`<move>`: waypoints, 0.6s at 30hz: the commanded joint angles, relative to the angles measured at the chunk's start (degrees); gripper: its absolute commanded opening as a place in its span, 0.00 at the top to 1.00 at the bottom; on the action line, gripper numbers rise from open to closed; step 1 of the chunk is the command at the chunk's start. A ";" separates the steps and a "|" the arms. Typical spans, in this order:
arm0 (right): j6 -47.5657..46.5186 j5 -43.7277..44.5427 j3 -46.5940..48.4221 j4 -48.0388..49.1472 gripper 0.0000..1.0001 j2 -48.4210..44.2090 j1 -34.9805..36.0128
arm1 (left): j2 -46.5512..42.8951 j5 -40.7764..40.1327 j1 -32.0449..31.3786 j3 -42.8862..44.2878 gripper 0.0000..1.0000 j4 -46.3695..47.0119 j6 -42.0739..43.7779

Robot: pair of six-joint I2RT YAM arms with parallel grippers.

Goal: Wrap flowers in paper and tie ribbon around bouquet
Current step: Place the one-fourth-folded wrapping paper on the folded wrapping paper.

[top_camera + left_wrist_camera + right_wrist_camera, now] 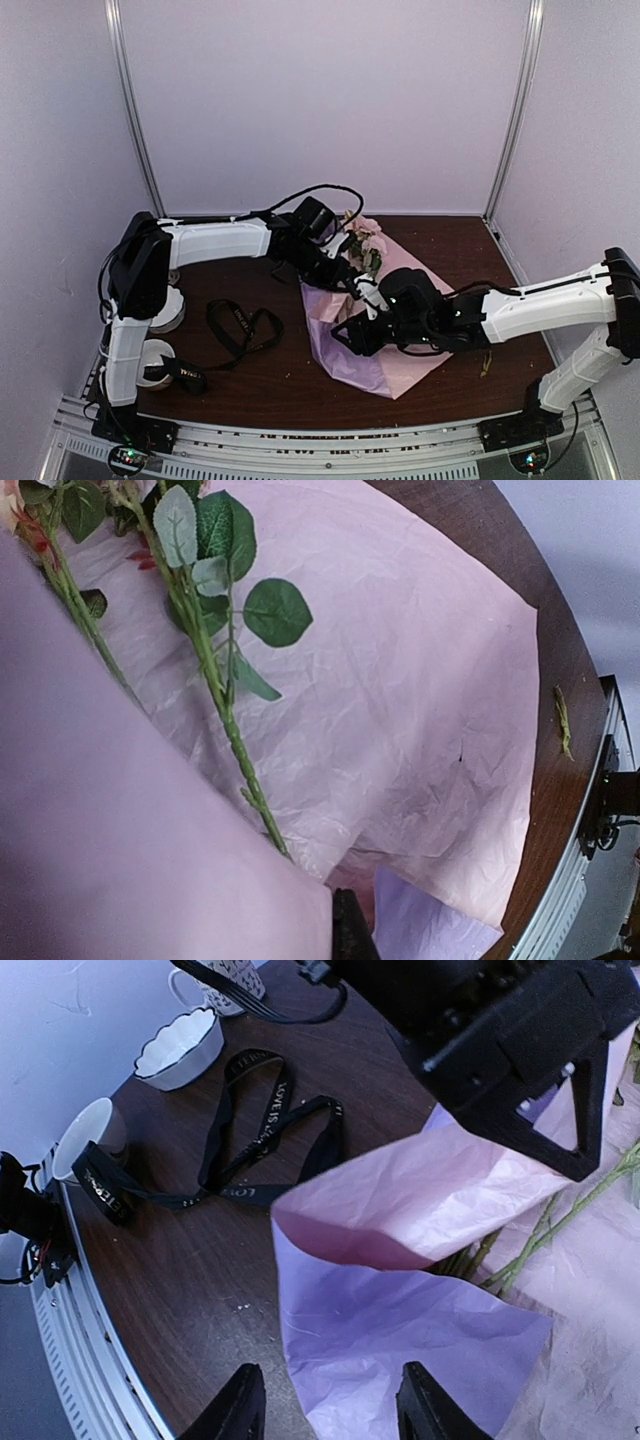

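The right hand [330,1405], fingers apart, sits right at the loose edge of the paper [400,1330]. The left hand [350,281], shut tight, pinches the fold just ahead, over the flowers [520,1250].

Overhead, 2 close wrist views; common paper [345,360]

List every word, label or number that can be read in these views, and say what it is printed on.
"LOVE": white capitals on the black ribbon, right wrist view. The lettering runs on along the band, but the rest is too blurred to read with confidence.
Same ribbon, top view: lettering too small to read.
Paper: no print on it.
No other readable label, brand or number shows.
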 commanded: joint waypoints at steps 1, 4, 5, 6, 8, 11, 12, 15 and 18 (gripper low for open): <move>-0.29 1.22 -1.87 -2.52 0.55 0.27 -0.32 | -5.28 -0.98 0.42 -4.80 1.00 1.17 0.84; 0.62 0.34 -2.07 -3.94 0.55 1.81 -0.34 | -11.41 -2.14 2.03 -12.88 1.00 3.73 -0.16; 1.09 0.48 -2.74 -4.02 0.55 1.70 -0.36 | -13.55 -2.84 2.59 -15.75 1.00 4.19 -0.37; 1.54 0.57 -3.45 -3.99 0.55 1.23 -0.30 | -15.66 -3.64 3.14 -18.66 0.98 4.29 -0.42; 2.21 1.18 -4.76 -4.43 0.54 -0.31 -0.37 | -20.02 -5.46 4.29 -24.56 0.96 3.93 -0.43; 2.34 1.54 -6.49 -6.07 0.52 -3.36 -0.91 | -24.02 -5.87 5.72 -30.35 0.95 3.41 -0.51; 2.30 1.58 -6.89 -6.99 0.51 -4.12 -1.12 | -24.87 -6.59 5.99 -31.49 0.95 2.57 -0.10; 1.95 1.16 -8.48 -9.37 0.48 -6.80 -2.12 | -26.41 -7.28 6.66 -34.59 0.94 0.97 1.05; 1.09 -1.89 -10.98 -8.61 0.41 -8.44 -2.32 | -26.23 -6.83 6.72 -37.19 0.94 0.75 1.48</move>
